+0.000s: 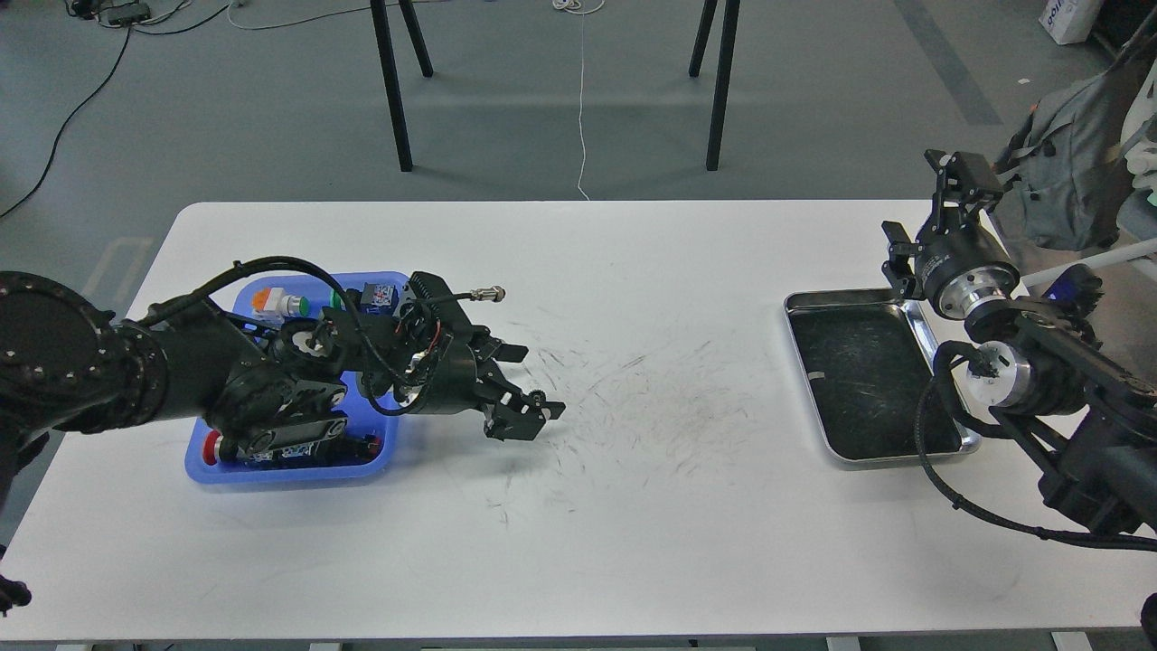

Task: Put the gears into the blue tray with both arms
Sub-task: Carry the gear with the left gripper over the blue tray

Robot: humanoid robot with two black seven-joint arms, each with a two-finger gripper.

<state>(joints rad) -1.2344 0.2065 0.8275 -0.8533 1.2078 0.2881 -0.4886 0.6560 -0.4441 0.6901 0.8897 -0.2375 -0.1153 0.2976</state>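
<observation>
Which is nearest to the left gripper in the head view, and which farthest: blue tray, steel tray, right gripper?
From the left gripper:
1. Blue tray, just to its left.
2. Steel tray, far to the right.
3. Right gripper, beyond the steel tray's far corner.

The white table (633,542) looks matt and smooth, scuffed with dark scratches at its centre. At three o'clock the steel tray (917,318) has a shiny rim and a dull, scratched dark floor. At nine o'clock the blue tray (289,474) looks like smooth plastic.
</observation>
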